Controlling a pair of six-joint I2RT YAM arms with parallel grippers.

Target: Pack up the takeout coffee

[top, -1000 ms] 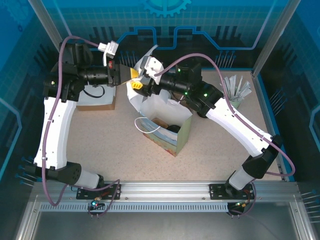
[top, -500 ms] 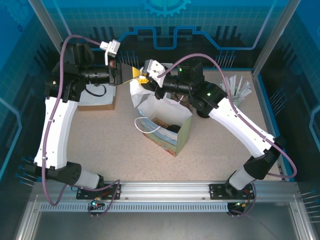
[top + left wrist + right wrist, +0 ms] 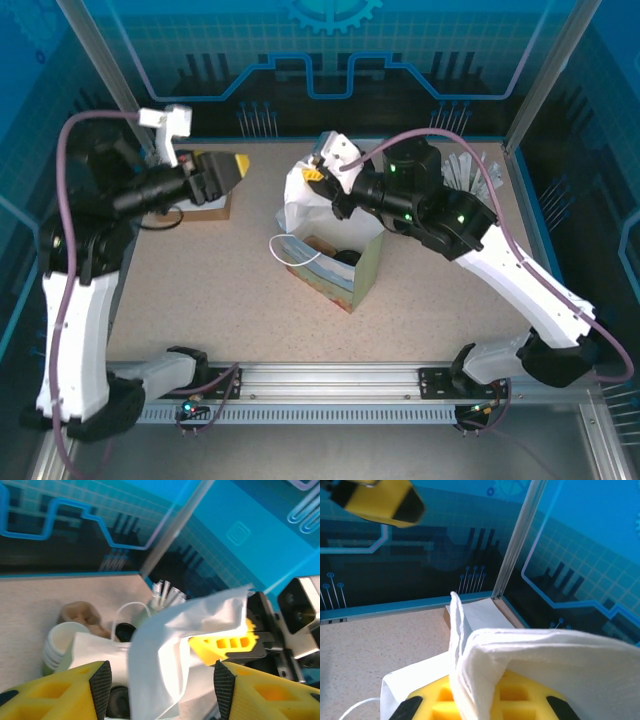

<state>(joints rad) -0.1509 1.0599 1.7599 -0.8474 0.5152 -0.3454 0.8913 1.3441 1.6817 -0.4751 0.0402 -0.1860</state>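
Right gripper [image 3: 317, 173], clamped on a white napkin [image 3: 298, 192], hangs just above the paper bag [image 3: 368, 265] holding the takeout coffee [image 3: 346, 258]; left gripper [image 3: 238, 163], jaws apart, lies farther off.

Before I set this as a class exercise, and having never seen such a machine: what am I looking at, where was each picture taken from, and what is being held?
These are two robot arms bolted at the near edge of a table. The wide picture comes from a fixed camera above and behind them; the other two come from small cameras on each wrist, so each shows its own yellow fingers up close. The right end effector is shut on a white napkin, holding it over an open paper bag standing mid-table. The left end effector hangs open, holding nothing, near a cardboard box. A bunch of wrapped straws stands at the far right. Something dark lies inside the bag, too hidden to name.
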